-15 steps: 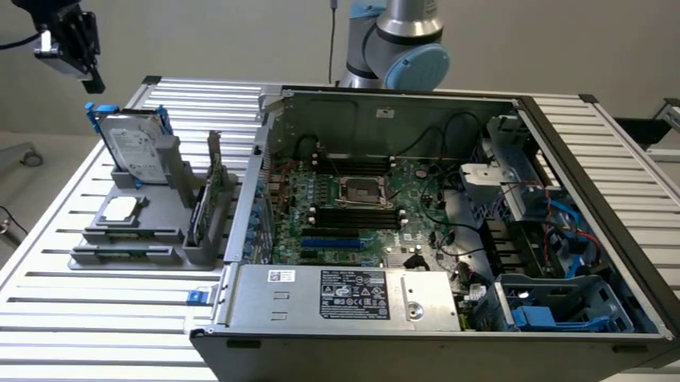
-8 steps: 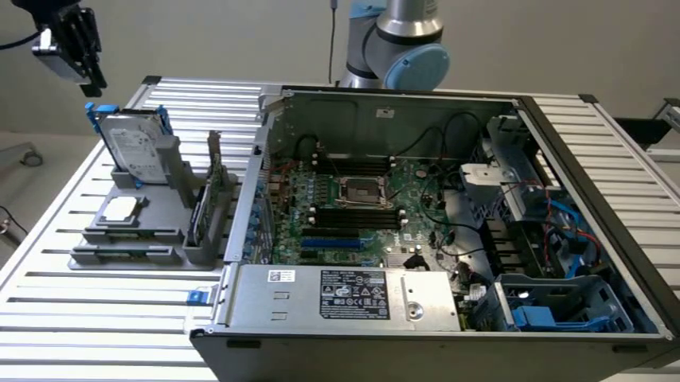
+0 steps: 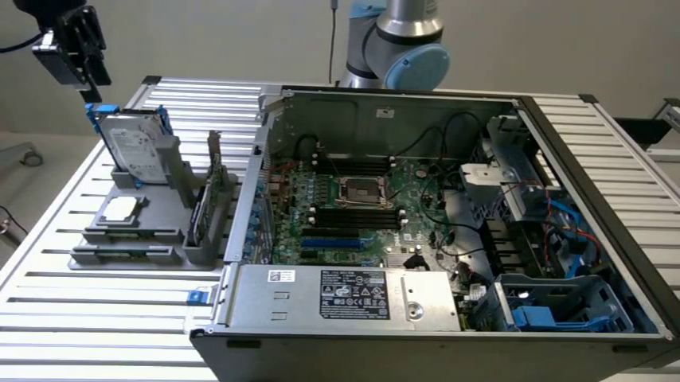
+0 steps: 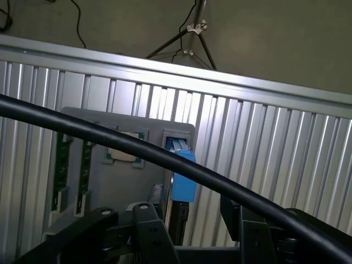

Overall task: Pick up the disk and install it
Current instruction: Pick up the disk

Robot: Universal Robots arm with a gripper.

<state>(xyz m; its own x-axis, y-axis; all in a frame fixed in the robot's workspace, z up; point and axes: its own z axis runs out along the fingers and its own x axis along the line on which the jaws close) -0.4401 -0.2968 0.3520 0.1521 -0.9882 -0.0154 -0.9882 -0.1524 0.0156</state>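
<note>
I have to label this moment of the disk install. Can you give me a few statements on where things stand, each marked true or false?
1. The disk stands upright in the grey holder, outside the computer case. True.
2. The gripper is carrying the disk over the case. False: it is open just above the disk, which sits in the holder.
3. The computer case is closed. False: its side is off and the motherboard is exposed.
4. A small square chip lies flat on the grey holder, near the disk. True.
</note>
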